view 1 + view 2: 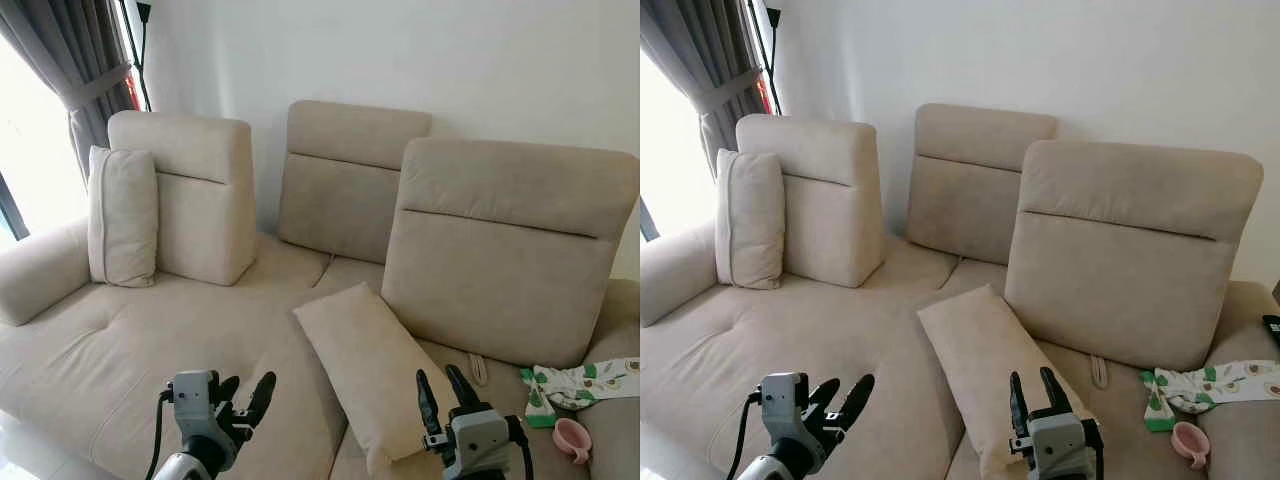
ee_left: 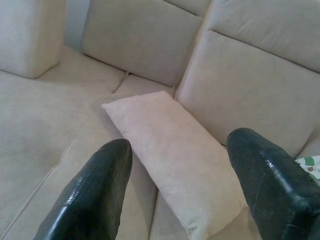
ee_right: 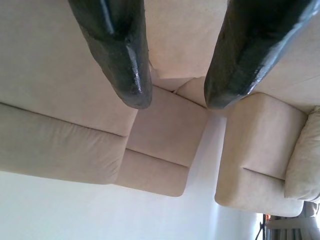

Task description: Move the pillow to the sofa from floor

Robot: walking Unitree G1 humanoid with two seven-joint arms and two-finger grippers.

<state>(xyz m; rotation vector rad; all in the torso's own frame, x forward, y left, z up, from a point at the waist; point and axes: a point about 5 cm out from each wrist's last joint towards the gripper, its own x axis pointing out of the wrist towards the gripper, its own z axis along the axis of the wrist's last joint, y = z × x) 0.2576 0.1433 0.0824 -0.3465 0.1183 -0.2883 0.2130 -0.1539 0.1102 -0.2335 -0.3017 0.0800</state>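
A beige pillow lies flat on the seat of the beige sofa, its far corner touching the right back cushion. My left gripper hovers open above the seat, to the left of the pillow, with nothing between its fingers. In the left wrist view the pillow lies ahead between the black fingers. My right gripper is held open over the pillow's near end, fingers pointing up toward the backrest, holding nothing.
A second pillow stands upright against the left back cushion. A patterned cloth and a pink bowl lie at the sofa's right end. Grey curtains hang at the far left.
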